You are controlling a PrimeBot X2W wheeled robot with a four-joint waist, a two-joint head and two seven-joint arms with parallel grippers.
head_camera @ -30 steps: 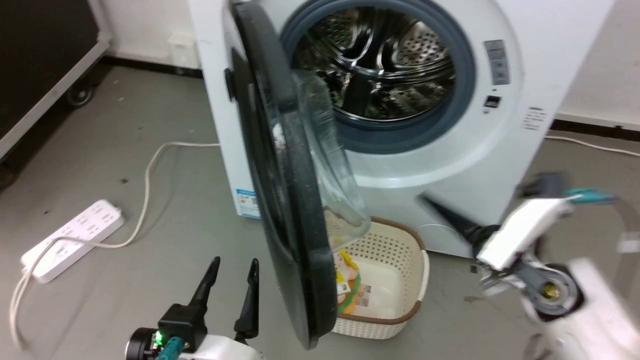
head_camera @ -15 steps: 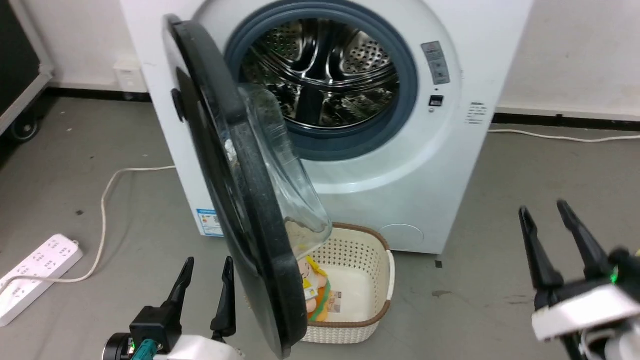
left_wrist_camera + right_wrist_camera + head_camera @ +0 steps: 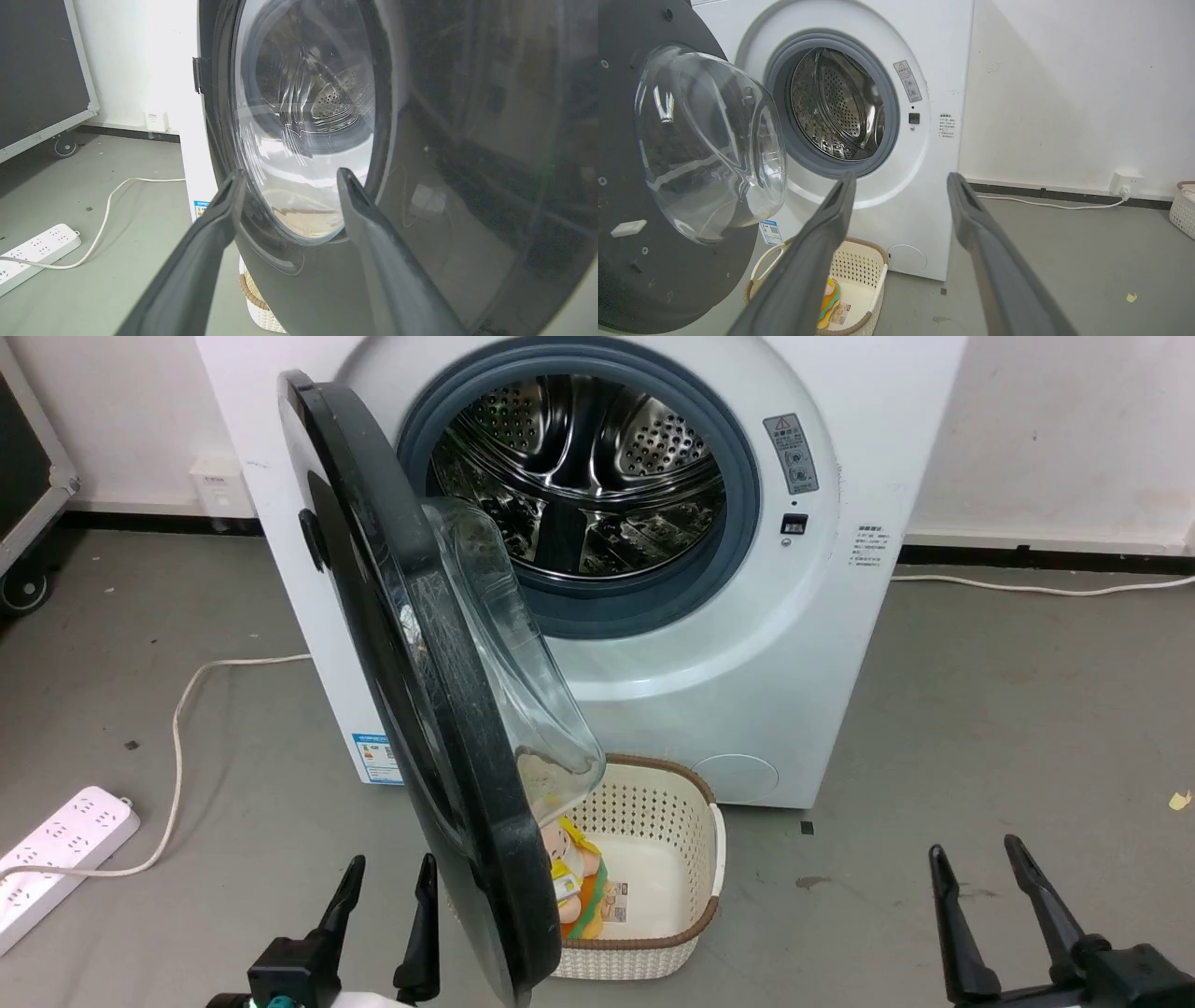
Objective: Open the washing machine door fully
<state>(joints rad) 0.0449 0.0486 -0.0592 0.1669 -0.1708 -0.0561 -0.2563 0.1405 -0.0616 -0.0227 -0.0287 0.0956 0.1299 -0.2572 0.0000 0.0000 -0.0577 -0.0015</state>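
Note:
The white washing machine (image 3: 840, 644) stands ahead with its steel drum (image 3: 579, 476) exposed. Its round black door (image 3: 411, 644) hangs swung out to the left, edge-on toward me, with the clear glass bowl (image 3: 509, 653) bulging from its inner face. My left gripper (image 3: 392, 873) is open at the lower left, just left of the door's lower edge, holding nothing. In the left wrist view the door's glossy outer face (image 3: 467, 163) sits close behind the open left gripper (image 3: 287, 173). My right gripper (image 3: 971, 854) is open at the lower right, well clear of the machine (image 3: 934, 56). The door's inner face (image 3: 626, 261) fills the right wrist view's left.
A cream perforated basket (image 3: 653, 821) with a soft toy (image 3: 571, 882) sits on the floor under the door. A white power strip (image 3: 51, 849) and its cable (image 3: 177, 728) lie on the floor at left. A wheeled black case (image 3: 23, 476) stands far left. Another cable (image 3: 1027, 586) runs along the wall.
The head view has shifted, so the machine sits further left and lower. My right arm has swung down from beside the machine to the lower right, fingers now pointing up.

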